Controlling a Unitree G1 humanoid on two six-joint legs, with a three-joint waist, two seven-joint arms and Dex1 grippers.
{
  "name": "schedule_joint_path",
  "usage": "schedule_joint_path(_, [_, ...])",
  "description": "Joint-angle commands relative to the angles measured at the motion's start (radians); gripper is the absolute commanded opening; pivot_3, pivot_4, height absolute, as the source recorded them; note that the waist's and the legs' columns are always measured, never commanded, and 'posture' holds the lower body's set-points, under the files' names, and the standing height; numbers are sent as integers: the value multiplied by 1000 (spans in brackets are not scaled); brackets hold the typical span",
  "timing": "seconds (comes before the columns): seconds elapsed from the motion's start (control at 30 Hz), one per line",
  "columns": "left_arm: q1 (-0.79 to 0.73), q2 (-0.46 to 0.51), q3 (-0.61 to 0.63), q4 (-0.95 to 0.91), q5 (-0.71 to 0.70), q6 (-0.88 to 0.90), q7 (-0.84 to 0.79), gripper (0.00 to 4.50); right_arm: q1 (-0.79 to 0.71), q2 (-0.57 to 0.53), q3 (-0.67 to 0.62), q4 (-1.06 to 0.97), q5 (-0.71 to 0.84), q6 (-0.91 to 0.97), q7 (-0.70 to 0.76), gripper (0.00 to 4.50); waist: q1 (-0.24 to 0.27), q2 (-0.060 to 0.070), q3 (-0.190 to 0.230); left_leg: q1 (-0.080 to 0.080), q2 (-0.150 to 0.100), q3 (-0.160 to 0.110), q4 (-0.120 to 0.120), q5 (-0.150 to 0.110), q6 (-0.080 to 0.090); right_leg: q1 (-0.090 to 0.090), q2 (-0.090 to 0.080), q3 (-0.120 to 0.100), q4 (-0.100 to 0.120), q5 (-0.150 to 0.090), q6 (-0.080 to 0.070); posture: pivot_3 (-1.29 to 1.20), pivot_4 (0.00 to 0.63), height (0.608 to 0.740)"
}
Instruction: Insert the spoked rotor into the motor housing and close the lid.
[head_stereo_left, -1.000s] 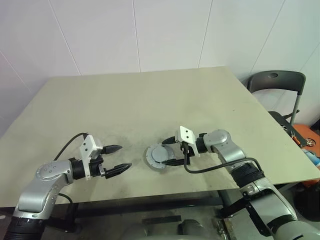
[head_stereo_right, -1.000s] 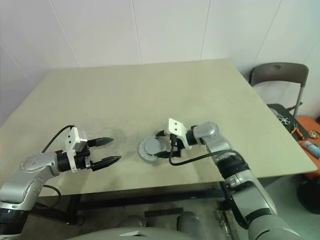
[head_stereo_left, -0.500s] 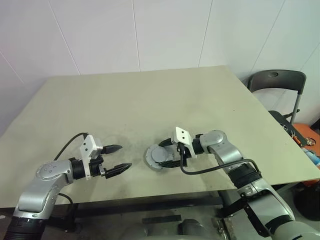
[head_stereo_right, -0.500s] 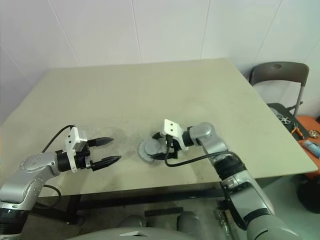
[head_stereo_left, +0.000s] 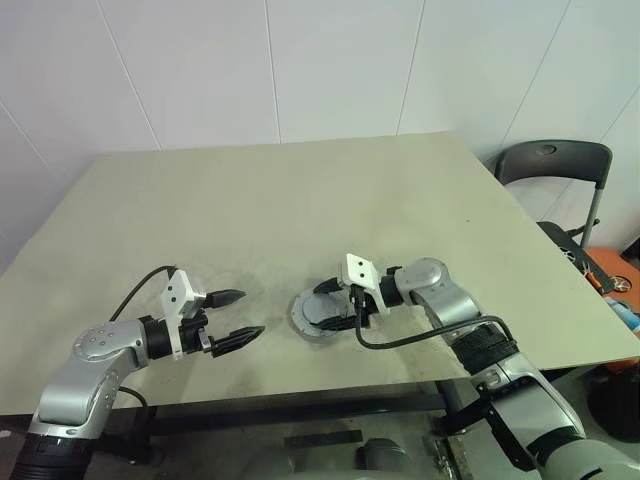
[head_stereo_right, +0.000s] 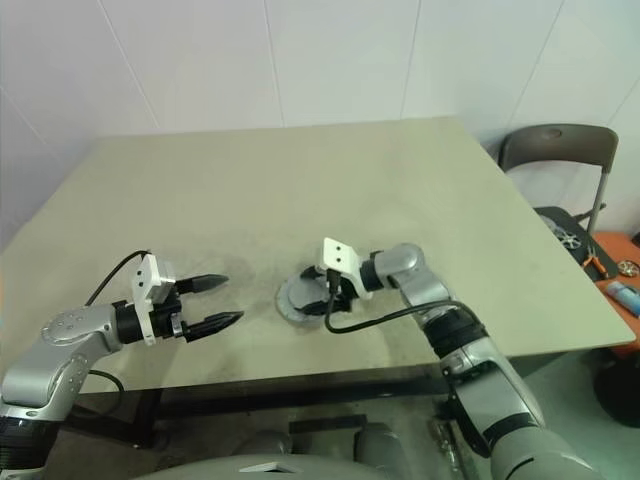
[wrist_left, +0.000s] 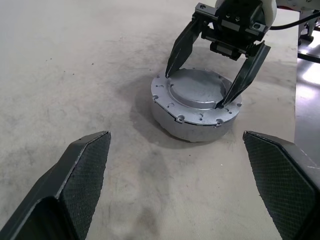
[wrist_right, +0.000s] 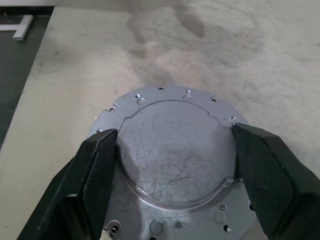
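1. Closing the lid is the step in hand; it lies on the motor housing near the table's front edge.
2. Right gripper straddles the lid's raised centre, fingers spread, tips touching its rim.
3. Press squarely, keeping the edge notches aligned.
4. Left gripper waits wide open, left of the housing.

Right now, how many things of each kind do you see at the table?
Grey round metal motor unit: 1
Table: 1
Robot grippers: 2, left and right
Chair: 1
Total: 5
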Motion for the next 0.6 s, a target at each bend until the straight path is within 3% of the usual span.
schedule_joint_path(0.03, [-12, 2, 13, -15, -2, -15, 5, 4500, -1, -3, 10, 10, -11, 39, 8, 3259, 0, 0, 0, 0, 0, 0, 0, 0, 0, 0, 0, 0, 0, 0, 0, 0, 0, 740])
schedule_joint_path(0.6, [-17, 1, 11, -12, -2, -15, 4, 4500, -4, -6, -17, -14, 18, 9, 24, 3259, 0, 0, 0, -1, 0, 0, 0, 0, 0, -1, 0, 0, 0, 0, 0, 0, 0, 740])
